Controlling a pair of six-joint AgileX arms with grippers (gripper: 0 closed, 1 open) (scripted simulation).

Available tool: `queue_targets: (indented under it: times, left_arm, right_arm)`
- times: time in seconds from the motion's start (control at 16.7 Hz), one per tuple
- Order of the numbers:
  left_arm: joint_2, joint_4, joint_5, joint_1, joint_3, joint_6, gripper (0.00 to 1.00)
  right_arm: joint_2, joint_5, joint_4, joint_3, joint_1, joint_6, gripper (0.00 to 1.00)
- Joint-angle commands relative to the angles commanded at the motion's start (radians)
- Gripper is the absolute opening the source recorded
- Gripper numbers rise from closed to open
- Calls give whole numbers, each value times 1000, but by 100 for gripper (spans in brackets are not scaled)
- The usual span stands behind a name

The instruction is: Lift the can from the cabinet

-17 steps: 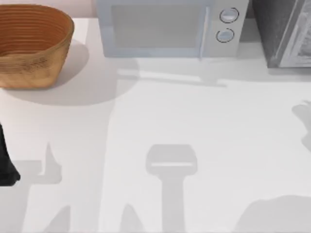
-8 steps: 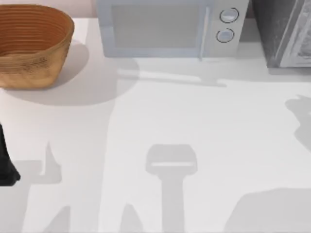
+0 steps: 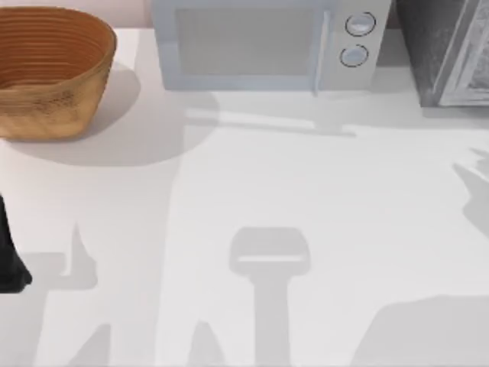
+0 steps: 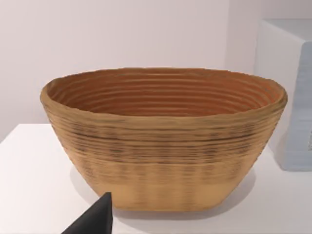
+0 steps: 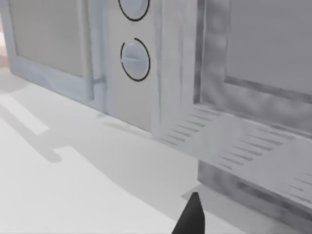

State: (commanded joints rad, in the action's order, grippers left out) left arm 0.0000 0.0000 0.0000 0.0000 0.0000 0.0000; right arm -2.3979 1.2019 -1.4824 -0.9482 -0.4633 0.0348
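The can is out of view. The grey cabinet (image 3: 445,53) stands at the table's back right corner, to the right of the microwave. In the right wrist view the cabinet (image 5: 253,97) is close ahead, showing its grey front panel and a ridged ledge below it. A dark tip of my right gripper (image 5: 191,218) pokes in low in that view, short of the cabinet's base. My left arm (image 3: 9,256) is parked at the table's left edge, and a dark tip of my left gripper (image 4: 95,219) faces the basket.
A woven brown basket (image 3: 50,73) sits at the back left. A pale microwave (image 3: 263,42) with two round dials stands at the back middle, its door shut. White tabletop (image 3: 252,191) spreads in front of them, crossed by arm shadows.
The right arm's shadows at the table's right edge and front right have grown and shifted leftward. The left arm has not moved.
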Motion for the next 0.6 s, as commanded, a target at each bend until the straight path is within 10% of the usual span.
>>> queue_targets:
  times: [0.24,0.6]
  left_arm:
    - [0,0,0,0,0,0,100]
    - [0,0,0,0,0,0,100]
  right_arm:
    - [0,0,0,0,0,0,98]
    - [0,0,0,0,0,0,100]
